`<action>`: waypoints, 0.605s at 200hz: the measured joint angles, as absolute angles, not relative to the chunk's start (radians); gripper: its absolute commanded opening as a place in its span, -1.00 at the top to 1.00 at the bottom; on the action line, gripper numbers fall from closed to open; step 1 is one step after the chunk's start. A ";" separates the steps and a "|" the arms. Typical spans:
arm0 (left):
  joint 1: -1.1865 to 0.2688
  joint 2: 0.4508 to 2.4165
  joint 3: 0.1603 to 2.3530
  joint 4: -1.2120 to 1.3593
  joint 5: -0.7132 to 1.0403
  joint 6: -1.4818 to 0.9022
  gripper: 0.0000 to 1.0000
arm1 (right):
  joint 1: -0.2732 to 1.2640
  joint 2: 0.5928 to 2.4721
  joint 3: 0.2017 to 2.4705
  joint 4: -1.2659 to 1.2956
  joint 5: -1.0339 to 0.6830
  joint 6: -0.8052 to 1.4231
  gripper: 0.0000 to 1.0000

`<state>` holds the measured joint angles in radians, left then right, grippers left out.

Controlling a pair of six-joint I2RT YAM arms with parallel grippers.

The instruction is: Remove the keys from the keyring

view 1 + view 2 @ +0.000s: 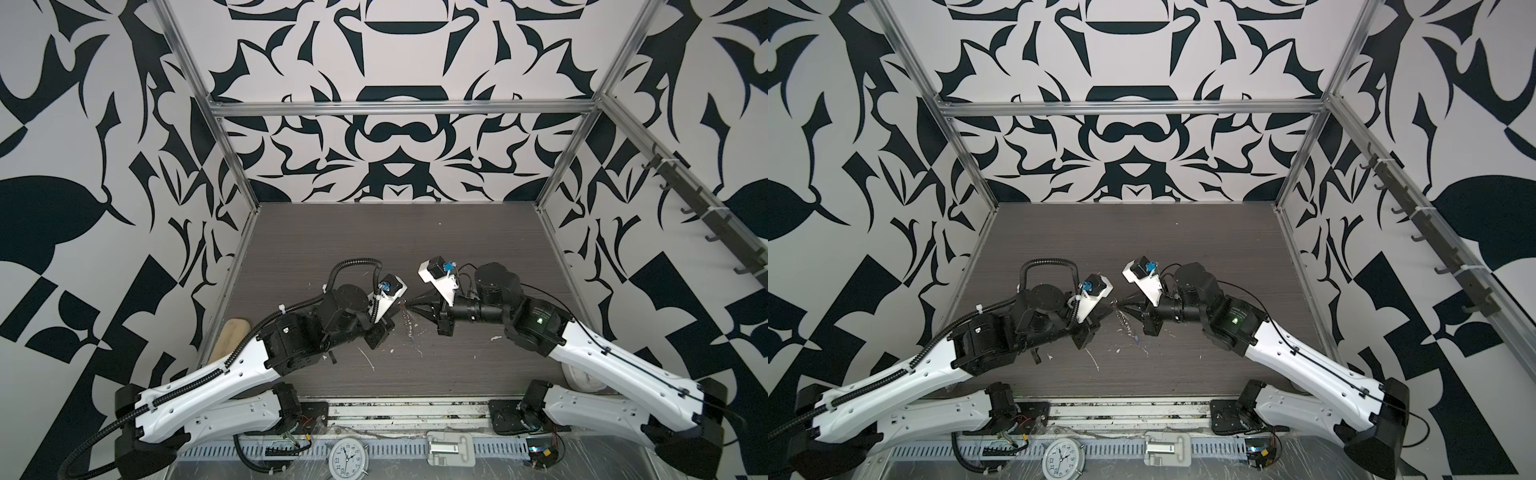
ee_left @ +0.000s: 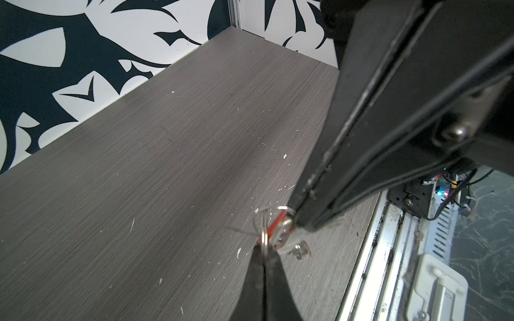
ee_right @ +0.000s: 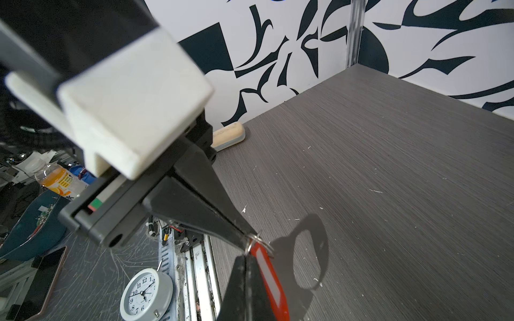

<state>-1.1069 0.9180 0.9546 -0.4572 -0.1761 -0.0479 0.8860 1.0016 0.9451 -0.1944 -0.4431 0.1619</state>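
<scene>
So, counting what's up there: two grippers, one bunch of stuff hanging between them. The left gripper (image 2: pixel 263 259) has its fingers pressed together on the small rings (image 2: pixel 264 222), and the right gripper (image 3: pixel 246 261) is pinched tight on the same bunch from the opposite side, tips nearly touching the other's. I count at least two loops in the left wrist view (they overlap and blur, so I can't tell the real number).

One red tag (image 3: pixel 268 273) with one white label hangs off those rings, right beside the right fingertips. One silvery blurred piece (image 2: pixel 301 250) sits just under the bunch; can't tell what it is.

The keyring (image 1: pixel 408 323) shows in both top views only as a thin glinting strip, edge-on, dangling off the fingertips above the table (image 1: pixel 415 249). Its shadow (image 3: pixel 322 236) on the wood shows the half-moon with one oblong slot.

Off to the side: one beige wooden board (image 1: pixel 228 338) at the left edge, one white clock (image 1: pixel 346 457) in front.
</scene>
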 measured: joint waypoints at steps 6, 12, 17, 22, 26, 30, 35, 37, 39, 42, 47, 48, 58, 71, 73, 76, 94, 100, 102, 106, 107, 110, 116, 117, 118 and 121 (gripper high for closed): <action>-1.107 0.913 0.955 -0.454 -0.176 -0.048 1.00 | 0.888 0.995 0.945 -0.199 -0.439 0.162 1.00; -1.107 0.909 0.955 -0.451 -0.176 -0.048 1.00 | 0.888 0.990 0.944 -0.200 -0.435 0.162 1.00; -1.108 0.904 0.955 -0.449 -0.175 -0.048 1.00 | 0.890 0.985 0.942 -0.202 -0.431 0.162 1.00; -1.108 0.899 0.955 -0.447 -0.175 -0.048 1.00 | 0.891 0.979 0.940 -0.203 -0.427 0.162 1.00; -1.107 0.896 0.955 -0.446 -0.174 -0.048 1.00 | 0.892 0.976 0.938 -0.204 -0.424 0.162 1.00; -1.108 0.892 0.955 -0.445 -0.173 -0.048 1.00 | 0.892 0.973 0.937 -0.206 -0.421 0.162 1.00; -1.108 0.888 0.955 -0.446 -0.172 -0.048 1.00 | 0.892 0.969 0.935 -0.207 -0.418 0.162 1.00; -1.108 0.887 0.955 -0.446 -0.171 -0.048 1.00 | 0.892 0.968 0.934 -0.207 -0.416 0.162 1.00; -1.108 0.886 0.955 -0.446 -0.171 -0.048 1.00 | 0.892 0.968 0.934 -0.207 -0.416 0.162 1.00; -1.108 0.884 0.955 -0.446 -0.170 -0.047 1.00 | 0.892 0.966 0.933 -0.208 -0.416 0.162 1.00; -1.108 0.883 0.955 -0.446 -0.170 -0.047 1.00 | 0.892 0.965 0.931 -0.209 -0.413 0.162 1.00; -1.108 0.883 0.955 -0.446 -0.169 -0.047 1.00 | 0.892 0.964 0.931 -0.209 -0.414 0.162 1.00; -1.108 0.881 0.955 -0.446 -0.166 -0.047 1.00 | 0.892 0.961 0.928 -0.212 -0.413 0.162 1.00; -1.108 0.881 0.955 -0.447 -0.159 -0.045 1.00 | 0.892 0.958 0.926 -0.218 -0.414 0.162 1.00; -1.108 0.881 0.955 -0.447 -0.158 -0.045 1.00 | 0.892 0.957 0.926 -0.220 -0.414 0.162 1.00; -1.108 0.882 0.955 -0.448 -0.157 -0.044 1.00 | 0.892 0.956 0.926 -0.221 -0.414 0.162 1.00; -1.108 0.880 0.955 -0.448 -0.147 -0.043 1.00 | 0.892 0.952 0.926 -0.229 -0.415 0.159 1.00; -1.108 0.879 0.955 -0.448 -0.143 -0.042 1.00 | 0.892 0.951 0.926 -0.231 -0.417 0.158 1.00; -1.108 0.879 0.955 -0.449 -0.142 -0.041 1.00 | 0.892 0.950 0.926 -0.232 -0.418 0.158 1.00; -1.108 0.879 0.955 -0.449 -0.139 -0.040 1.00 | 0.892 0.950 0.926 -0.234 -0.419 0.158 1.00; -1.108 0.879 0.955 -0.449 -0.139 -0.040 1.00 | 0.892 0.949 0.926 -0.235 -0.420 0.158 1.00; -1.108 0.879 0.955 -0.449 -0.137 -0.039 1.00 | 0.892 0.948 0.926 -0.236 -0.422 0.158 1.00; -1.108 0.879 0.955 -0.449 -0.133 -0.038 1.00 | 0.892 0.947 0.926 -0.240 -0.427 0.158 1.00; -1.108 0.879 0.955 -0.449 -0.133 -0.037 1.00 | 0.892 0.947 0.926 -0.240 -0.428 0.158 1.00; -1.108 0.879 0.955 -0.449 -0.132 -0.037 1.00 | 0.891 0.947 0.926 -0.241 -0.429 0.158 1.00; -1.108 0.879 0.955 -0.450 -0.131 -0.036 1.00 | 0.891 0.947 0.926 -0.242 -0.432 0.158 1.00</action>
